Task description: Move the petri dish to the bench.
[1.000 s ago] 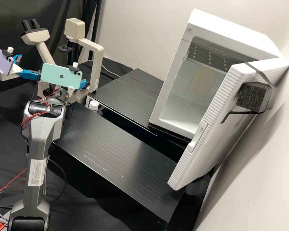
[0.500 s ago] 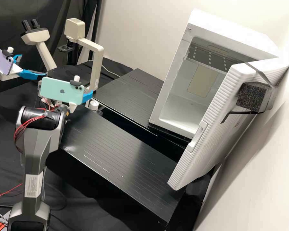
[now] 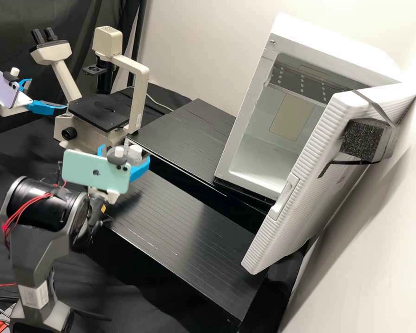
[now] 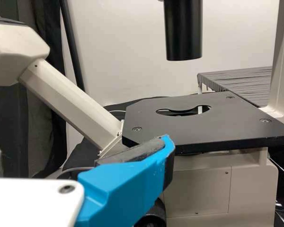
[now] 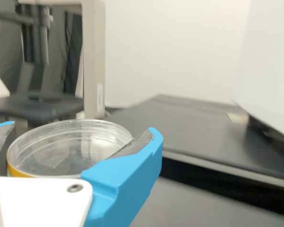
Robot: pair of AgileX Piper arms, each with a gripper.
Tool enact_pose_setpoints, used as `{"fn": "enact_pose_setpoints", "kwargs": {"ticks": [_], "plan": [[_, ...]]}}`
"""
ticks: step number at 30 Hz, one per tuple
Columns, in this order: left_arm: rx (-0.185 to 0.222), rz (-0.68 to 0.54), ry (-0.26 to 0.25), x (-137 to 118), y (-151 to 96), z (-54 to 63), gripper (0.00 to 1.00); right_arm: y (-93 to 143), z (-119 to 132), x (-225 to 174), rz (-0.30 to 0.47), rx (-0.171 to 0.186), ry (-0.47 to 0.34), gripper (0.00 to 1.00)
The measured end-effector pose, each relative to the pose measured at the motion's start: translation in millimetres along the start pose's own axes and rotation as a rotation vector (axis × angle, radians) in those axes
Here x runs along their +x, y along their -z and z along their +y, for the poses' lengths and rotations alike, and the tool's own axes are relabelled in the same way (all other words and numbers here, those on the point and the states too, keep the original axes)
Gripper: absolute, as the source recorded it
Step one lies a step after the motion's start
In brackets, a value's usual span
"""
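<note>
In the high view, the right gripper (image 3: 125,153), with two bright blue fingers, is being held above the far left end of the black, ribbed bench slab (image 3: 185,226). It is being partly covered by a mint-green phone (image 3: 94,171), and whatever lies between its fingers is being made hard to pick out by a round white cap (image 3: 135,150) close by. The right arm is being carried up from the lower left edge and is being bent sharply at its large black joint (image 3: 46,203). The left gripper (image 3: 49,93) is being held with its fingers parted, aimed at the beige microscope (image 3: 146,99); its arm is being cut off by the picture's edge.

In the left wrist view, the corner of the microscope's flat black stage (image 4: 217,125) is being overlapped by a blue finger (image 4: 125,187).

In the right wrist view, the round, clear petri dish (image 5: 61,173) is being gripped between the right gripper's fingers. It is being kept roughly level, its broad face upward; no long axis is being shown by its circular shape. Its near rim is being partly hidden by the white gripper body (image 5: 38,203).
</note>
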State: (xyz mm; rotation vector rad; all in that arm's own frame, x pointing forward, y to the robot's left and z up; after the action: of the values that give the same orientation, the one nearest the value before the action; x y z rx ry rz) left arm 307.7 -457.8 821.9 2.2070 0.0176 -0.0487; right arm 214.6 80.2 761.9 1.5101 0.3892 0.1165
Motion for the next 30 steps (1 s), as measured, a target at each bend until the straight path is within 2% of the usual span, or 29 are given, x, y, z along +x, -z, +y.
{"fn": "enact_pose_setpoints", "kwargs": {"ticks": [5, 9, 14, 21, 23, 28, 30], "plan": [[0.000, 0.000, 0.000, 0, 0, 0.0, 1.00, -21, 15, -38, -0.070, 0.039, -0.031, 0.00], [0.000, 0.000, 0.000, 0, 0, 0.0, 1.00, -34, 34, -63, -0.119, 0.063, -0.105, 0.00], [0.000, 0.000, 0.000, 0, 0, 0.0, 1.00, -45, 49, -77, -0.145, 0.055, -0.121, 0.00], [0.000, 0.000, 0.000, 0, 0, 0.0, 1.00, -59, 40, -77, -0.184, 0.074, -0.027, 0.00], [0.000, 0.000, 0.000, 0, 0, 0.0, 1.00, -60, 37, -75, -0.180, 0.069, -0.005, 0.00], [0.000, 0.000, 0.000, 0, 0, 0.0, 1.00, -65, 31, -72, -0.178, 0.061, 0.015, 0.00], [0.000, 0.000, 0.000, 0, 0, 0.0, 1.00, -66, 31, -71, -0.174, 0.070, 0.012, 0.00]]}}
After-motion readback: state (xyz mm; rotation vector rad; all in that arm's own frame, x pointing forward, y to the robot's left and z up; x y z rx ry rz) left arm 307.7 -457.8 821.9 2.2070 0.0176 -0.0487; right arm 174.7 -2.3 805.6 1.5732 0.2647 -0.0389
